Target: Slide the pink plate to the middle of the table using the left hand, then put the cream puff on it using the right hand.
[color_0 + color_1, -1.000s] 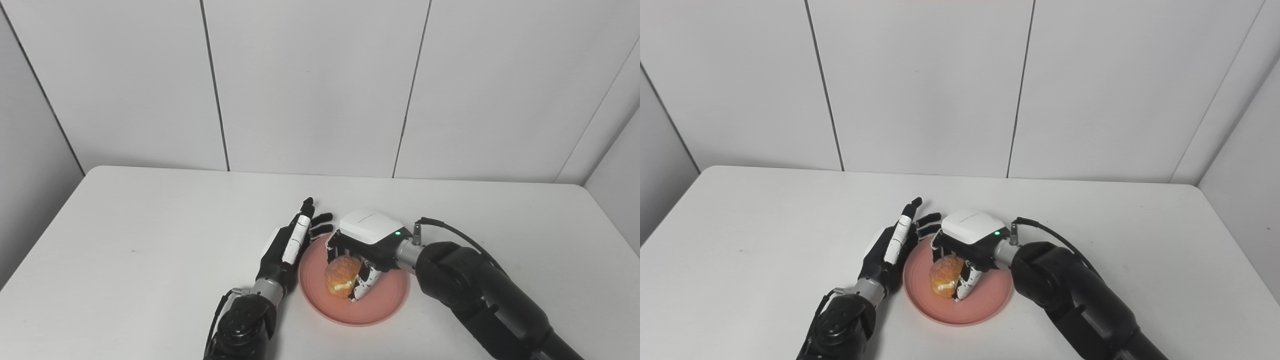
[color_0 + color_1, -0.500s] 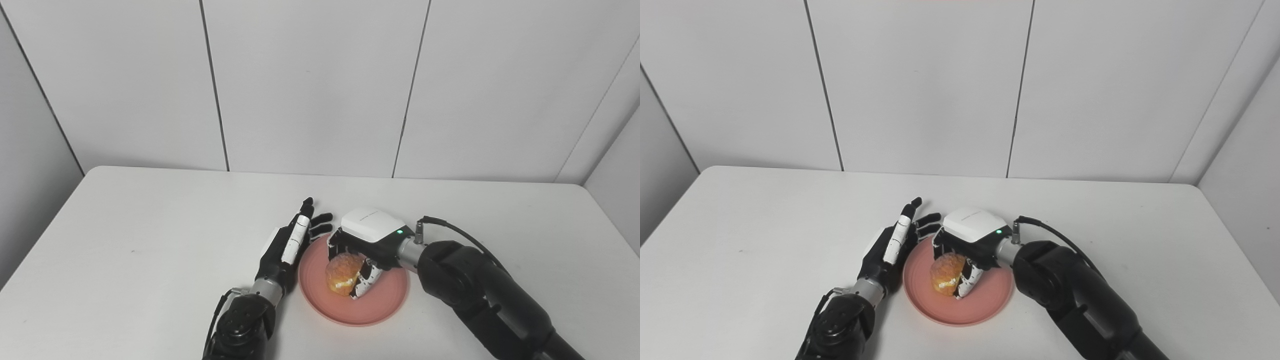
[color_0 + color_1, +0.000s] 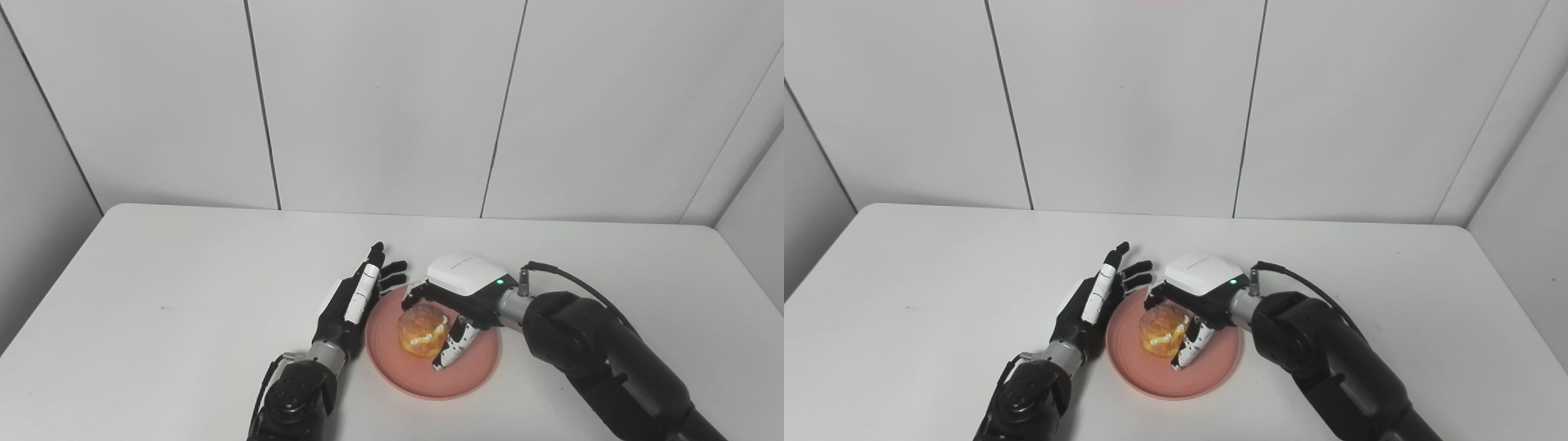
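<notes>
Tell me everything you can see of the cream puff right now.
The cream puff is a round, golden-brown pastry with a crusty, bumpy top and a band of white cream showing along a split in its near side. It sits on the pink plate, left of the plate's middle. The right hand arches over it with fingers spread beside it; whether they touch it is unclear. The left hand rests on its edge beside the plate, apart from the puff.

You'll find nothing legible here. The white cover on the back of the right hand (image 3: 468, 283) carries a faint grey line of print, too small and blurred to read. Beside it, near the wrist, a small green light glows, with no figure or symbol on it. No labels, numbers or signs show anywhere else.
</notes>
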